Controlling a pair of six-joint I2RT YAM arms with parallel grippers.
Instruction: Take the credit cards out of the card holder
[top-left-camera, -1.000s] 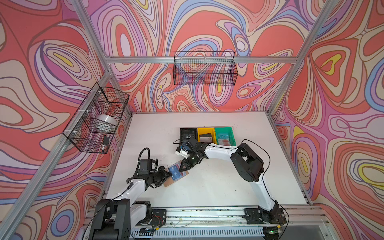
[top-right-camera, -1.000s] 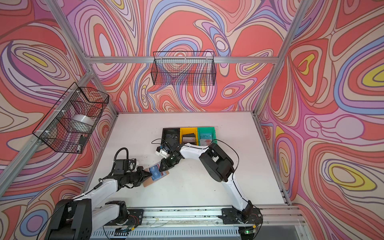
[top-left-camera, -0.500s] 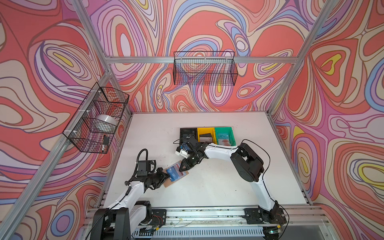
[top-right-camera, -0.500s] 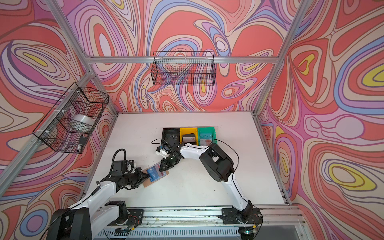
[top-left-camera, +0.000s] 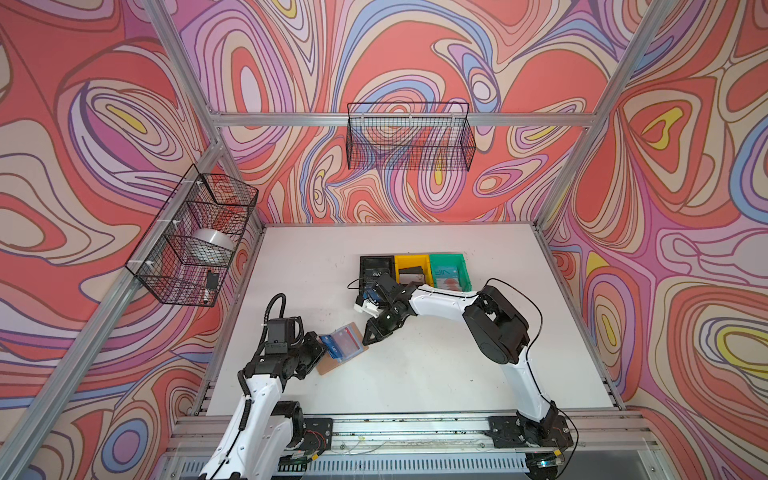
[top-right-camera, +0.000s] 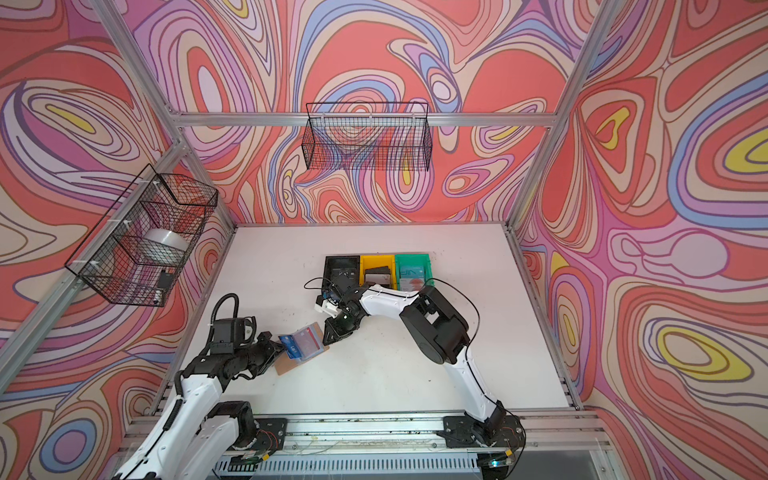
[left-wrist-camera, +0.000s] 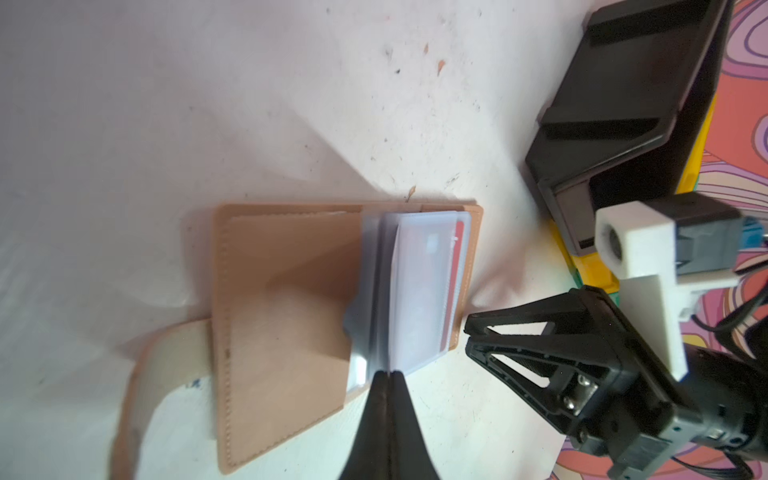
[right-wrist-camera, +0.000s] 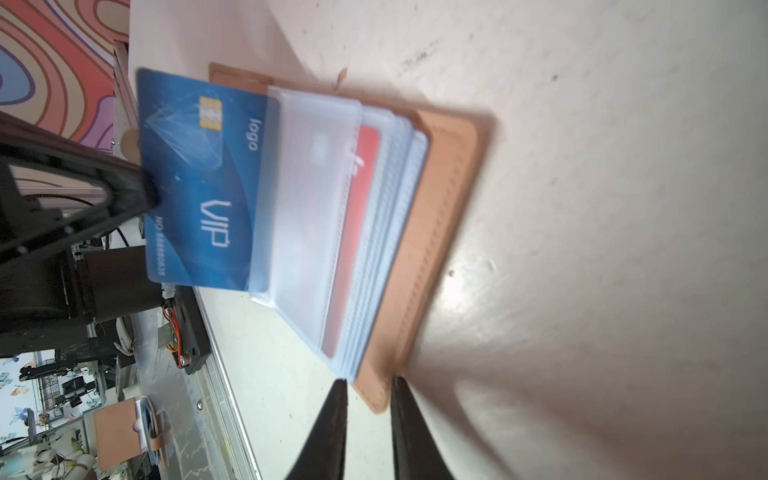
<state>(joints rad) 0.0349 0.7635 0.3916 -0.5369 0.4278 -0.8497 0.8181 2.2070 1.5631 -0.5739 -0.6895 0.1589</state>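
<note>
White desk (top-left-camera: 419, 374) carries the open card holder (left-wrist-camera: 282, 311), its cover corner beside the slightly open right pincer (right-wrist-camera: 369, 384), while the left pincer (left-wrist-camera: 388, 374) pinches the blue VIP card (right-wrist-camera: 199, 178), almost wholly out of its sleeve.

I see a black bin (top-left-camera: 376, 258), a yellow bin (top-left-camera: 411, 257) and a green bin (top-left-camera: 446, 257) side by side, touching, on the white table (top-left-camera: 436, 374), plus a left-wall wire basket (top-left-camera: 166, 266) holding a silver roll (top-left-camera: 214, 241) and a rear-wall wire basket (top-left-camera: 409, 137).

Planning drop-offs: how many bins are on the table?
3, in one row, left to right: black bin, yellow bin, green bin. No others seem hidden.
</note>
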